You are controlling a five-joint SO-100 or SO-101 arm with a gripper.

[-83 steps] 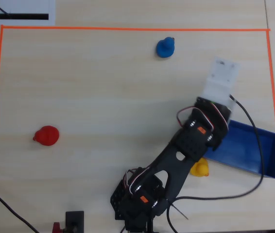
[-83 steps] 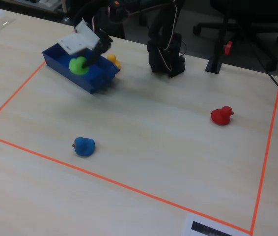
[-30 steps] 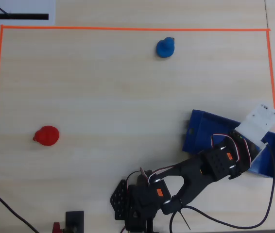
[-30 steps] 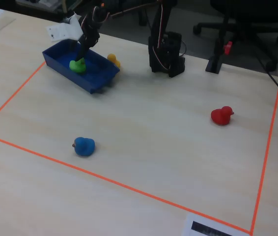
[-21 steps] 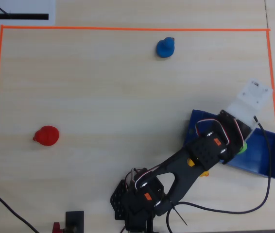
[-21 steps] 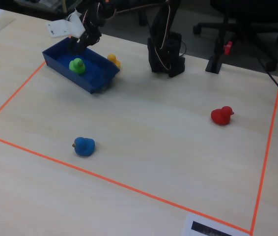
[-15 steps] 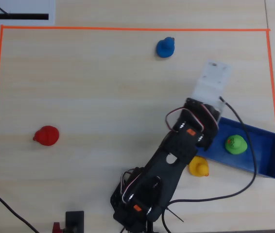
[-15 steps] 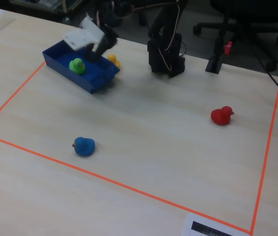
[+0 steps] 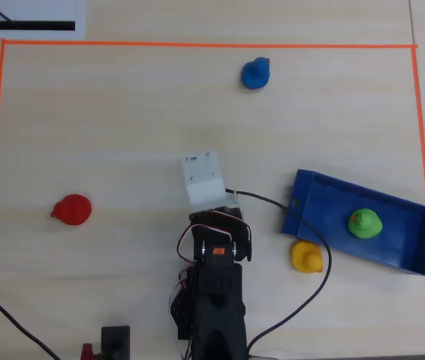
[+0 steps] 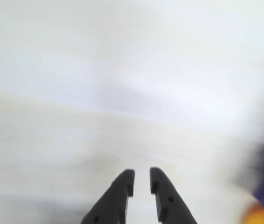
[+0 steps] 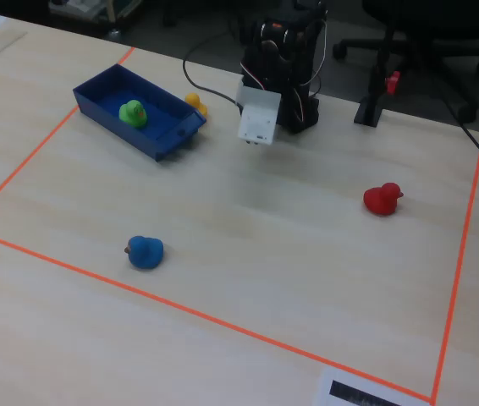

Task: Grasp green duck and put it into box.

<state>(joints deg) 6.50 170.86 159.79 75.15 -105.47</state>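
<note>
Wrist view, blurred: pincer [image 10: 142,182] with its two dark fingers nearly closed, a narrow gap between them, nothing held. Overhead view: arm [image 9: 214,289] folded near the lower edge of the counter [image 9: 122,135]. Yellow duck [image 9: 306,256] just beside the box [image 9: 415,240]. Green duck [image 9: 365,223] sits inside the box. Red duck [image 9: 72,209] left; blue duck [image 9: 256,73] far.

So there's a blue duck [image 9: 256,73] sitting near the far edge of the table in the overhead view, just inside the orange tape border [image 9: 197,45]. A red duck [image 9: 71,209] is hanging out toward the left edge, and a yellow duck [image 9: 306,256] is sitting closer to the right edge. A white sheet [image 9: 28,16] is lying at the far left corner.
</note>
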